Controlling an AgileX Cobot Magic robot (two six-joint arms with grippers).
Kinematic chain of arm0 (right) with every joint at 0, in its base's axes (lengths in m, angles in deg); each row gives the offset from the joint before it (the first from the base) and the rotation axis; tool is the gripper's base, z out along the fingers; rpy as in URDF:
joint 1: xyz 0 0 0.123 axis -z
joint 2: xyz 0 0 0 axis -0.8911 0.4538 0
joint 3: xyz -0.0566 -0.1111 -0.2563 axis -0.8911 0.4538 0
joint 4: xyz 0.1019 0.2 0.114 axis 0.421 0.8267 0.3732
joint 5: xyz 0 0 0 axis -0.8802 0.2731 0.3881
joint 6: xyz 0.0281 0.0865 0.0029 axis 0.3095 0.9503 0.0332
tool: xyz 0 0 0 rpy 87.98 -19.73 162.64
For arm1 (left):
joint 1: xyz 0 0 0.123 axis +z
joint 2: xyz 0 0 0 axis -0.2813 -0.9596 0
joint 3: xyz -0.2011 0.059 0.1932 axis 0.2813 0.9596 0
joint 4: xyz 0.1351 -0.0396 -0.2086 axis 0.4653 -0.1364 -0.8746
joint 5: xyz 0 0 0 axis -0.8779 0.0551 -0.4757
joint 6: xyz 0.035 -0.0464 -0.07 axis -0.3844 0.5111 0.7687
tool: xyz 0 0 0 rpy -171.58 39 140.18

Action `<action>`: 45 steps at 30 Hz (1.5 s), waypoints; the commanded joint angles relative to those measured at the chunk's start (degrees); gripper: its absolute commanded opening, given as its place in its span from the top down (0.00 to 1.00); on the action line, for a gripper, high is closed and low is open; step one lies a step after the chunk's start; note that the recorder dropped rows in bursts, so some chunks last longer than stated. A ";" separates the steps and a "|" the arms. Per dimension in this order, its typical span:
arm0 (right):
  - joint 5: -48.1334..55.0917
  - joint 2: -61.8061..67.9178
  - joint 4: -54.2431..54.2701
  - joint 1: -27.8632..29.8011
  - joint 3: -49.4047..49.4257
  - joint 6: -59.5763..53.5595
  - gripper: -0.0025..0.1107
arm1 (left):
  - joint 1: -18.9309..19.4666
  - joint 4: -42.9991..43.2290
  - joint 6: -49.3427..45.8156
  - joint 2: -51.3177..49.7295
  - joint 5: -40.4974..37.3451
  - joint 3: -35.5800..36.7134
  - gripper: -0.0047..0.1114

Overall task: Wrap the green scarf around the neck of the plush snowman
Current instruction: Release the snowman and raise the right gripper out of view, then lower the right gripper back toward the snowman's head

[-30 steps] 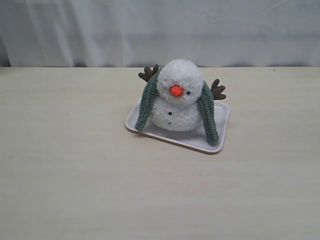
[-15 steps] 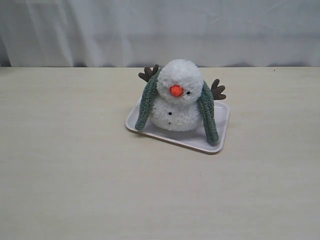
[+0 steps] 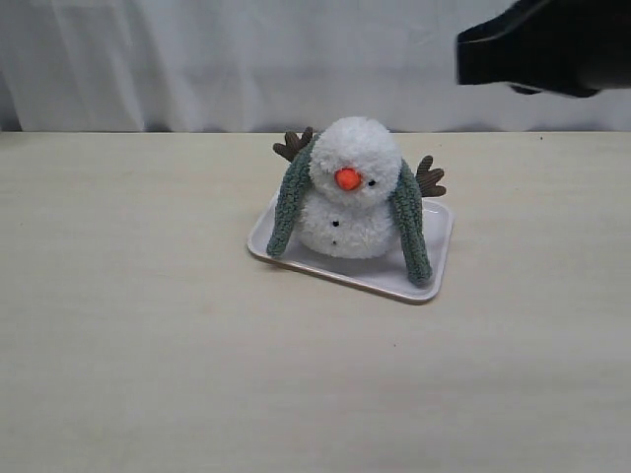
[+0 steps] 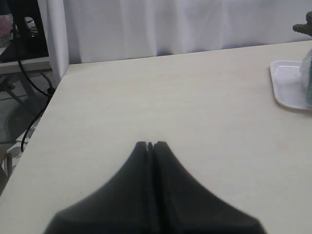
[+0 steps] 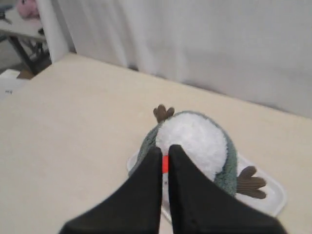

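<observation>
The plush snowman point(image 3: 352, 148) sits upright on a white tray point(image 3: 441, 232) in the middle of the table. The green scarf point(image 3: 286, 202) runs behind its neck, and both ends hang down the front, one on each side of the body, uncrossed. High above and to the right of it, my right arm point(image 3: 532, 44) shows as a dark shape. My right gripper point(image 5: 165, 148) is shut and empty, moving high up and to the right of the snowman point(image 5: 195, 139) and scarf point(image 5: 226, 173) without touching. My left gripper point(image 4: 150, 143) is shut and empty over bare table, well away from the tray point(image 4: 287, 87).
The tray point(image 5: 273, 192) lies at an angle on a pale wooden table backed by a white curtain. One table edge and a corner point(image 4: 66, 68) lie beyond the left gripper, with cables and furniture past them.
My right arm has come into the exterior view at the top right, where nothing showed before. The snowman, scarf and tray have not moved.
</observation>
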 commanded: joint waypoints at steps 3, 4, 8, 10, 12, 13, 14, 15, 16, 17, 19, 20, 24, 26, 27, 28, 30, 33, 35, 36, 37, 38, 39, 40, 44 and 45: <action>9.18 20.43 2.84 -0.02 -17.01 0.16 0.94 | -0.45 -0.01 -0.17 0.03 0.72 0.11 0.96; 10.52 23.52 2.84 -0.02 -20.77 0.16 0.94 | -0.45 -0.01 -0.17 0.03 0.72 0.11 0.96; 15.54 34.66 1.90 -0.02 -33.68 1.30 0.94 | -0.45 -0.01 -0.17 0.03 0.72 0.11 0.96; 18.55 40.24 -1.30 -0.02 -40.94 4.48 0.94 | -0.45 -0.01 -0.17 0.03 0.72 0.11 0.96; 22.33 45.60 -5.51 -0.02 -47.92 8.29 0.94 | -0.45 -0.01 -0.17 0.03 0.72 0.11 0.96; 23.91 47.64 -7.18 -0.02 -50.52 9.71 0.94 | -0.45 -0.01 -0.17 0.03 0.72 0.11 0.96; 26.11 49.58 -8.61 -0.02 -52.97 10.96 0.94 | -0.45 -0.01 -0.17 0.03 0.72 0.11 0.96; 28.44 51.87 -9.80 -0.02 -55.84 11.79 0.94 | -0.45 -0.01 -0.17 0.03 0.72 0.11 0.96; 30.71 54.04 -10.21 -0.02 -58.47 11.96 0.94 | -0.45 -0.01 -0.17 0.03 0.72 0.11 0.96; 32.41 56.01 -10.21 -0.02 -60.77 11.96 0.94 | -0.45 -0.01 -0.17 0.03 0.72 0.11 0.96; 35.27 59.25 -9.76 -0.02 -63.79 11.96 0.94 | -0.45 -0.01 -0.17 0.03 0.72 0.11 0.96; 35.67 60.28 -9.27 -0.02 -64.44 11.96 0.94 | -0.45 -0.01 -0.17 0.03 0.72 0.11 0.96; 35.78 63.31 -8.75 -0.02 -65.07 11.49 0.94 | -0.45 -0.01 -0.17 0.03 0.72 0.11 0.96; 35.78 64.30 -8.75 -0.02 -65.07 11.02 0.94 | -0.45 -0.01 -0.17 0.03 0.72 0.11 0.96; 35.78 64.84 -8.75 -0.02 -65.07 10.84 0.94 | -0.45 -0.01 -0.17 0.03 0.72 0.11 0.96; 36.06 65.70 -6.68 -0.02 -65.07 8.16 0.94 | -0.45 -0.01 -0.17 0.03 0.72 0.11 0.96; 37.04 66.46 -1.91 -0.02 -65.07 4.01 0.94 | -0.45 -0.01 -0.17 0.03 0.72 0.11 0.96; 37.87 68.09 -0.28 -0.02 -65.07 2.21 0.94 | -0.45 -0.01 -0.17 0.03 0.60 0.11 0.96; 37.52 68.56 -2.73 -0.02 -65.07 3.82 0.94 | -0.45 -0.01 -0.17 0.03 0.60 0.11 0.96; 36.95 68.66 -5.04 -0.02 -65.07 5.04 0.94 | -0.45 -0.01 -0.17 0.03 0.60 0.11 0.96; 36.63 68.55 -6.49 -0.02 -65.07 6.03 0.94 | -0.45 -0.01 -0.17 0.03 0.60 0.11 0.96; 36.09 68.03 -7.04 -0.02 -65.07 6.34 0.94 | -0.45 -0.01 -0.17 0.03 0.60 0.11 0.96; 35.58 67.46 -7.04 -0.02 -65.07 6.34 0.94 | -0.45 -0.01 -0.17 0.03 0.60 0.11 0.96; 34.87 66.67 -7.04 -0.02 -65.07 6.34 0.94 | -0.45 -0.01 -0.17 0.03 0.60 0.11 0.96; 34.22 61.80 -4.13 -0.02 -65.07 3.59 0.94 | -0.45 -0.01 -0.17 0.03 0.60 0.11 0.96; 34.32 61.04 -4.13 -0.02 -65.07 3.59 0.94 | -0.45 -0.01 -0.17 0.03 0.60 0.11 0.96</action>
